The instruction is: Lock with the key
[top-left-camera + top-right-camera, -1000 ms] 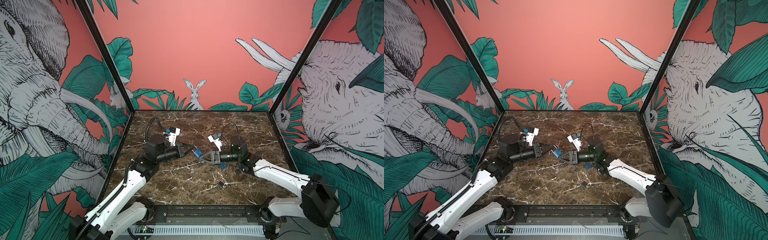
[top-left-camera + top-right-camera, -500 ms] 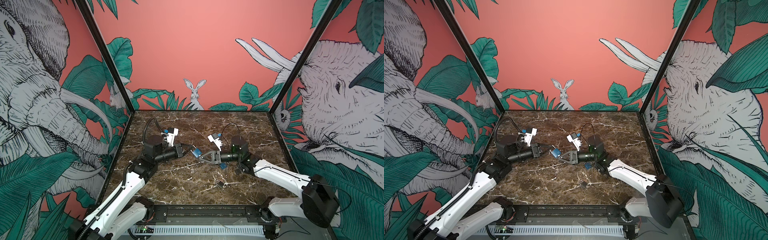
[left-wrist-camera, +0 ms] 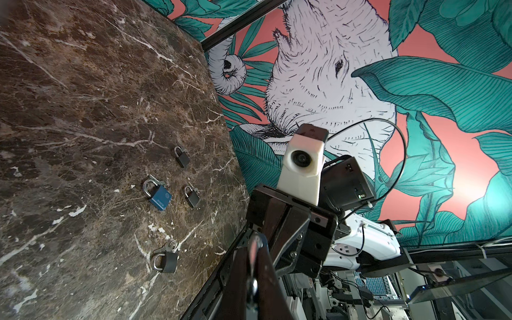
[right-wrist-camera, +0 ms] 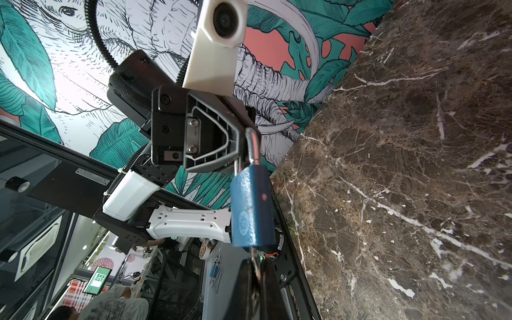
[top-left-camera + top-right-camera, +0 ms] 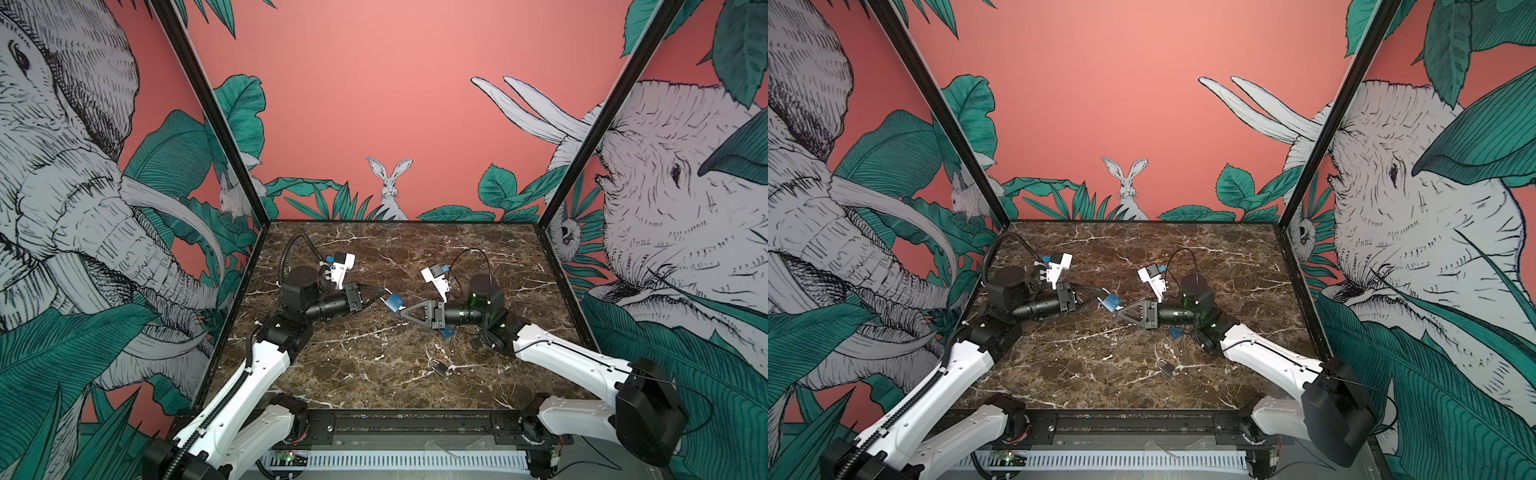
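The left fingers (image 4: 216, 144) clamp the shackle (image 4: 253, 146) of the blue padlock (image 4: 250, 205), suspending it above the worktop (image 5: 374, 365) to brace it. The right fingers (image 4: 273, 293) are pressed together on the key (image 4: 255, 259) seated in its base, ready for turning.

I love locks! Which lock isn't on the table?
The blue padlock, held up by the left hand, with the right hand on its key. The other blue lock and three dark locks lie on the table.

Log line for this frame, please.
left gripper: shut on blue padlock shackle | right gripper: shut on key at padlock base | padlock: held off marble table
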Controlling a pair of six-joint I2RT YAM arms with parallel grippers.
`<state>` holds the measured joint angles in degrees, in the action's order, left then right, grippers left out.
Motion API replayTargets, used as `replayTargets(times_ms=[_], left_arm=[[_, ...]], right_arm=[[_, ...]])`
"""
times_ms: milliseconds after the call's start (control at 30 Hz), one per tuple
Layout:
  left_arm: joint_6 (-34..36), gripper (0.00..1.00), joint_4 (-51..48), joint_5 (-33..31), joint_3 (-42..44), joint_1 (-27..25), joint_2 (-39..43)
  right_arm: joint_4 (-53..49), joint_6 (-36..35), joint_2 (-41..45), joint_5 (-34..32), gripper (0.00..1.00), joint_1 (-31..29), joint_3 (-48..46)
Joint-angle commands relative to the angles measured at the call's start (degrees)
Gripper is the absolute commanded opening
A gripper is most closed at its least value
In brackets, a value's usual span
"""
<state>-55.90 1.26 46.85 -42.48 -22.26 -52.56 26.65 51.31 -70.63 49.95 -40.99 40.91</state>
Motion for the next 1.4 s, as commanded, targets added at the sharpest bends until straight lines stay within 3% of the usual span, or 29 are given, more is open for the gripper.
replayTargets(times_ms=[0, 467, 667, 900, 1167, 1367], left_arm=[[-1.94, 0.00, 6.63, -3.69, -1.94, 3.34, 1.17], [-4.57, 0.00, 14.02, 3.01, -0.06, 5.40, 1.72], [-3.31, 0.00, 12.02, 3.58, -0.50, 5.47, 1.92], [8.37, 0.00, -4.02, 0.49, -3.00, 5.47, 0.49], [13.76, 0.00, -2.30, 1.00, -2.23, 4.37, -10.17], [19.89, 0.00, -5.76, -2.23, -7.10, -1.82, -20.06]], right_arm=[[-3.57, -0.60, 1.53, 2.33, 0.00, 0.26, -2.21], [-0.78, 3.10, 4.17, 6.38, 0.00, 0.83, -2.74], [-4.08, 1.56, 5.79, 4.84, 0.00, 1.65, -2.67], [-16.54, -5.60, 9.03, -2.72, 0.00, 3.65, 0.42], [-19.66, -6.92, 13.05, -7.22, 0.00, 8.22, 1.72], [-19.09, -6.53, 14.53, -9.34, 0.00, 10.98, 1.55]])
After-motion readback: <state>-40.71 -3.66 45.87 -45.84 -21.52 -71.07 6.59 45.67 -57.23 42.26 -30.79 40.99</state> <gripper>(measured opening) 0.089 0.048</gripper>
